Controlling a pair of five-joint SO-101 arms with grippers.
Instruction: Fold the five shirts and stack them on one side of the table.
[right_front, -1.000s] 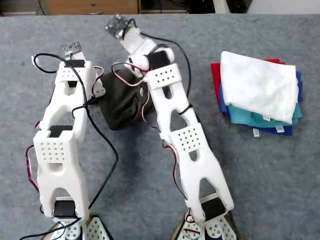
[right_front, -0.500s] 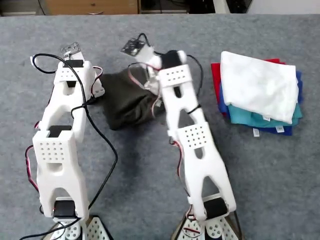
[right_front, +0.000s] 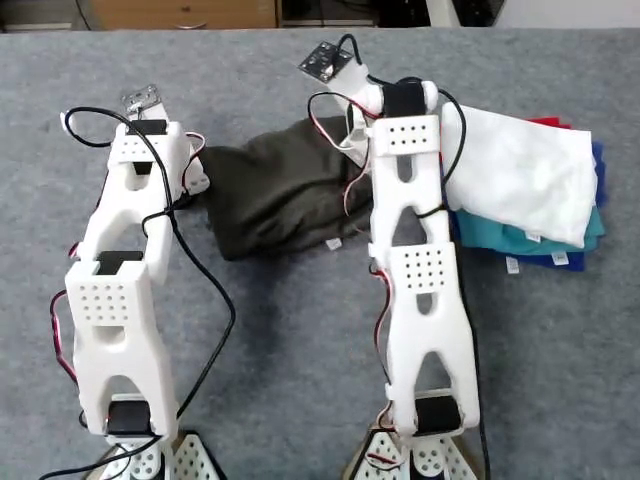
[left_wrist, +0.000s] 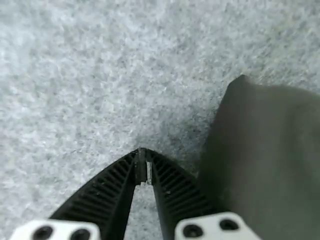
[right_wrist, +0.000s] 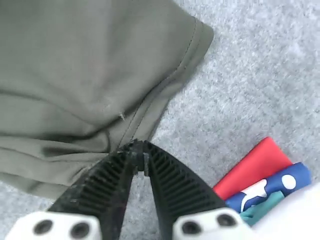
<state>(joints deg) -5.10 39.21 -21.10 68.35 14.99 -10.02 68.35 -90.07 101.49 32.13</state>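
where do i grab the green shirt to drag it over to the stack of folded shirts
On the green shirt, probably the layered edge facing the stack, coming in low from that side. It lies flat, so only an edge gives a bite, and the right gripper sits there.

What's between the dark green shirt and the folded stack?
Bare grey table covering, seen in the right wrist view; in the high view the right arm crosses above that gap.

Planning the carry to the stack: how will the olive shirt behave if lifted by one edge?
Probably floppy and light: the olive shirt is thin cloth in soft creases, so it would sag and unfold. On the fuzzy table it may bunch rather than slide.
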